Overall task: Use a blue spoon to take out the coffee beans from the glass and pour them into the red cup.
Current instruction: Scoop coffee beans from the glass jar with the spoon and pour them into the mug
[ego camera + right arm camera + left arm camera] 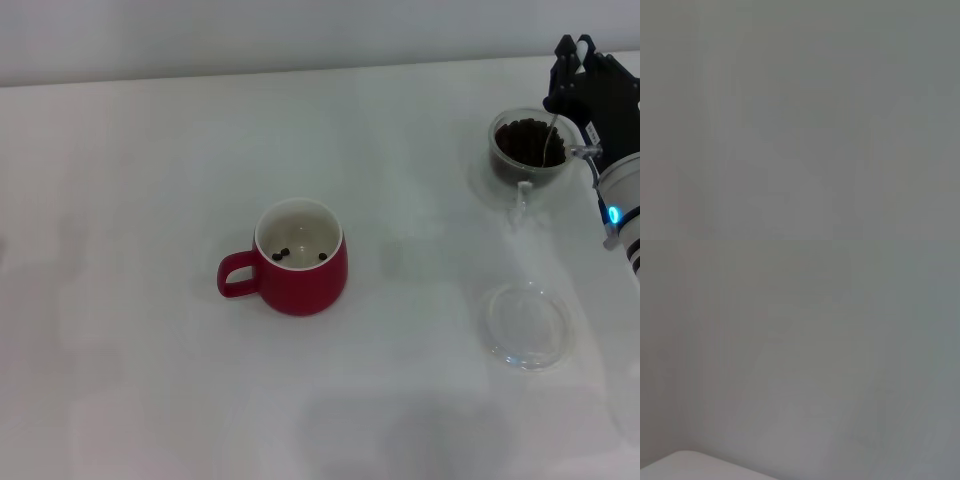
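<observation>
1. The glass [529, 142] stood at the far right of the table [150, 200], heaped with coffee beans [522, 140]; it served as the landmark for everything else.
2. The blue spoon [549, 143] reached down into that heap, its thin neck slanting up toward the right gripper [580, 75], which hung just behind and above the glass. The dark fingers appeared closed around the spoon's upper end, though most of the handle was hidden.
3. The red cup [300, 258] sat well to the left of the glass and nearer the robot, with three beans lying on its white floor.
4. A clear saucer [526, 325] lay nearer the robot than the glass.
5. The left gripper did not show anywhere.
6. Judging by this, a scoop was under way; next, the spoon needed lifting level and carrying leftward to the cup without tipping.
</observation>
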Available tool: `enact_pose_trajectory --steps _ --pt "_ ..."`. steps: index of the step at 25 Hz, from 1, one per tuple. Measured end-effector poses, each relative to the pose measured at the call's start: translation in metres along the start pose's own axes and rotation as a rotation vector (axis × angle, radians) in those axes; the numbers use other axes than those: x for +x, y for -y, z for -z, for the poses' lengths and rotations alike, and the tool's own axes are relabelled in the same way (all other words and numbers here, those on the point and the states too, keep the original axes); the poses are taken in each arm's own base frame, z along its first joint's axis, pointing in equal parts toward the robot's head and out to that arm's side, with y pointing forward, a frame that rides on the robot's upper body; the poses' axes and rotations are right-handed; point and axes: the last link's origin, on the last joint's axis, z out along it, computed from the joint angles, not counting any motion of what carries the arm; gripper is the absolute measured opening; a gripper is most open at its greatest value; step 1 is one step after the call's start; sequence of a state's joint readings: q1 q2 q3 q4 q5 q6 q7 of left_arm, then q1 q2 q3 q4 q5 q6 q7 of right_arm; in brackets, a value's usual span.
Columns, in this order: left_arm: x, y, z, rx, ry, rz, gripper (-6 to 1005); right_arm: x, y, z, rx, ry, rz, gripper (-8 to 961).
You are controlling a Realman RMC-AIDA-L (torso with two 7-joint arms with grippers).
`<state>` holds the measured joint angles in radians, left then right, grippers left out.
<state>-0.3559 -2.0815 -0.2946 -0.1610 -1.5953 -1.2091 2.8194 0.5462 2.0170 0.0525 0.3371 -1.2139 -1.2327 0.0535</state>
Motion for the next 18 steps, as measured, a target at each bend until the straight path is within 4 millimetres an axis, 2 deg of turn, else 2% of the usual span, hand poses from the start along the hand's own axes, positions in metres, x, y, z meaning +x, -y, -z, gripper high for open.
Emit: enact_pose_trajectory --steps 18 --pt "0.0017 0.0015 -0.0009 -0.001 -0.006 -0.008 879 -0.0002 0.0071 -0.0032 0.037 -0.007 -0.100 153"
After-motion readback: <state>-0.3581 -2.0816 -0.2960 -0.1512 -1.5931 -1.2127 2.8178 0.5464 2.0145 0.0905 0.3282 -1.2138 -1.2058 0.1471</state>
